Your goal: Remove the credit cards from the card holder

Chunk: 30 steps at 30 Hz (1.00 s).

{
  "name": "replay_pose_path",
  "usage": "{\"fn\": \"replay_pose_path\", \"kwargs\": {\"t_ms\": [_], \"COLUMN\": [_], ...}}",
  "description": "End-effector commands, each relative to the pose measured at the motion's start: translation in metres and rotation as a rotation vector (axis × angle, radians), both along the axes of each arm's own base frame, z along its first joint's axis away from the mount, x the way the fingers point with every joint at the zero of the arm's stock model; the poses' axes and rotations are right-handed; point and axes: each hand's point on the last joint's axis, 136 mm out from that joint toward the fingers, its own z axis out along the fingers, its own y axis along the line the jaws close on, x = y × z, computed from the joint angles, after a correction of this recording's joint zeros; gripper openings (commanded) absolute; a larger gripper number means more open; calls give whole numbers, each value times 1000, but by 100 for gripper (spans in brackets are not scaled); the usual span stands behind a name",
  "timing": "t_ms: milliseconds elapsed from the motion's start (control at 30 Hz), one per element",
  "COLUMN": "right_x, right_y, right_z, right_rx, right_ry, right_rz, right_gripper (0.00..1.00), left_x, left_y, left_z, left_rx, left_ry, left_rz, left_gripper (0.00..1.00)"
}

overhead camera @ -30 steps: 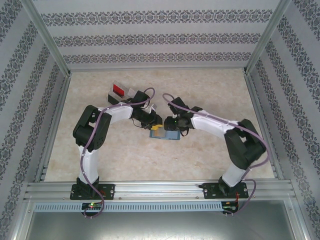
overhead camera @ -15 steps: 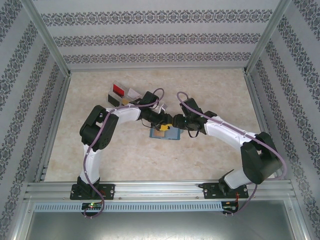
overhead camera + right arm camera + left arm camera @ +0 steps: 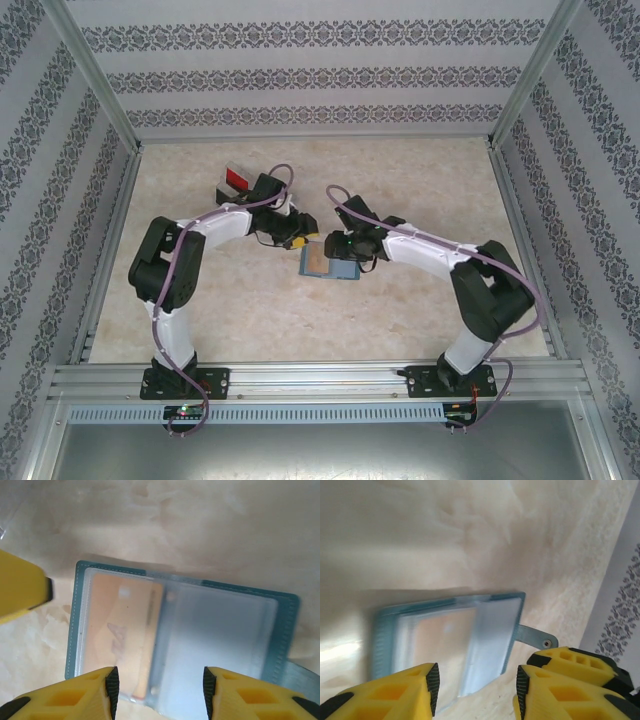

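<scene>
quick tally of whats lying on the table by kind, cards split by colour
card holder: 1
orange card: 1
red card: 1
clear tray: 1
black card: 1
total: at least 5

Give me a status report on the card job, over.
Left gripper open, empty. Right gripper open, empty, above the card holder. Holder lies open, orange card inside a clear pocket. Nothing blocking.
</scene>
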Motion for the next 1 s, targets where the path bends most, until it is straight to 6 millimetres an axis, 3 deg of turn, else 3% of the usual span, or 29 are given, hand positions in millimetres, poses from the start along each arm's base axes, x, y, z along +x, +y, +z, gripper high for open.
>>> {"fn": "replay_pose_path", "kwargs": {"t_ms": [0, 367, 700, 967], "right_x": [1, -2, -8, -9], "right_y": [13, 17, -8, -11], "right_z": [-7, -43, -69, -76], "right_rx": [2, -71, -223, -243], "right_ry": [35, 154, 207, 213], "right_rz": [24, 51, 26, 28], "right_gripper": [51, 45, 37, 32], "left_x": [-7, -15, -20, -24], "left_y": [20, 9, -1, -11], "left_z": [-10, -12, -12, -21], "left_rx": [63, 12, 7, 12], "left_ry": [34, 60, 58, 75], "left_rz": [45, -14, -67, -102], "left_gripper": [49, 49, 40, 36]}}
